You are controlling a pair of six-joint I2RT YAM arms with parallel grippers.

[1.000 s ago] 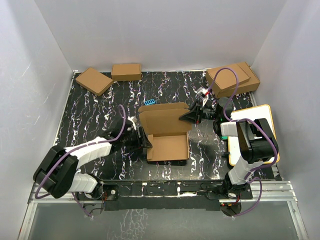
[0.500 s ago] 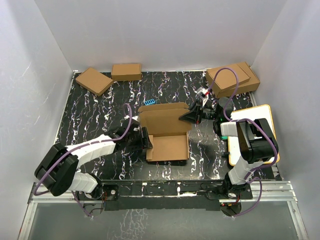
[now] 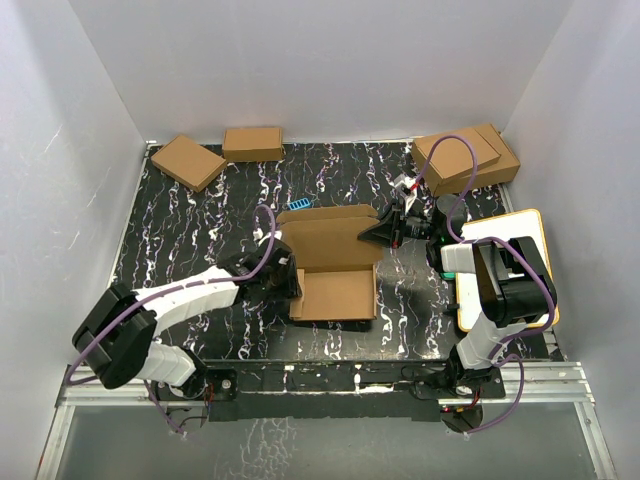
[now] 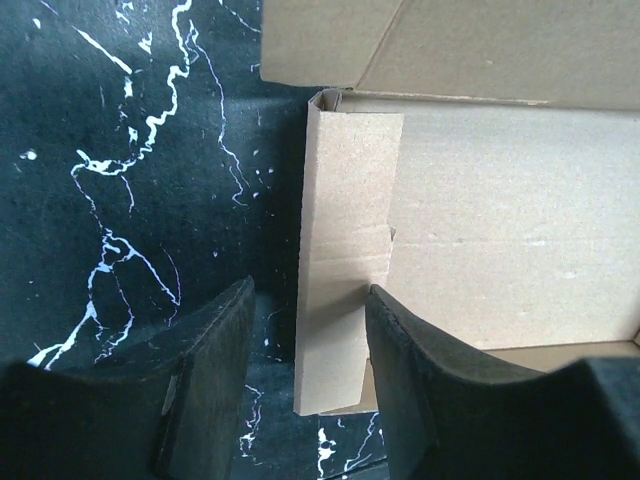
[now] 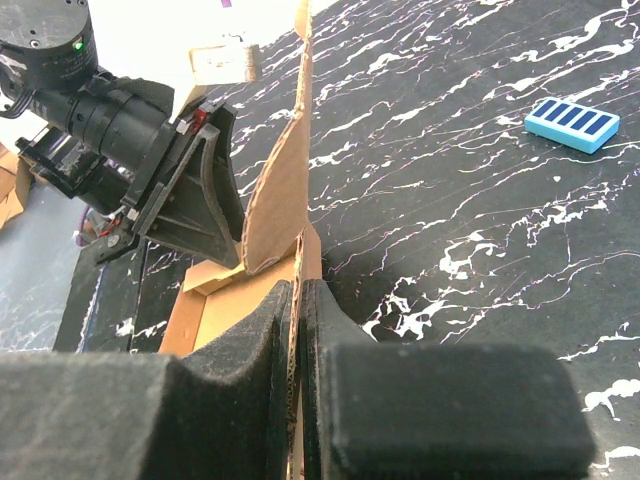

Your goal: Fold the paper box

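Note:
The paper box [image 3: 335, 268] is a brown cardboard mailer lying half folded in the table's middle, base flat and lid panel raised behind. My left gripper [image 3: 288, 280] is open at its left side. In the left wrist view its fingers [image 4: 215, 360] stand either side of the upright left side flap [image 4: 345, 270] without pressing it. My right gripper [image 3: 385, 230] is shut on the box's right edge. In the right wrist view the pads [image 5: 275, 330] pinch the cardboard wall [image 5: 285, 190] edge-on.
Two small closed brown boxes [image 3: 188, 160] [image 3: 252, 143] lie at the back left. Two larger stacked brown boxes [image 3: 468, 158] sit at the back right. A small blue block [image 3: 300, 206] lies behind the box. A white board with orange rim [image 3: 520, 235] lies at right.
My left gripper has turned and closed a little, still at the box's left flap. The box's front part has shifted slightly. The right gripper has kept its hold.

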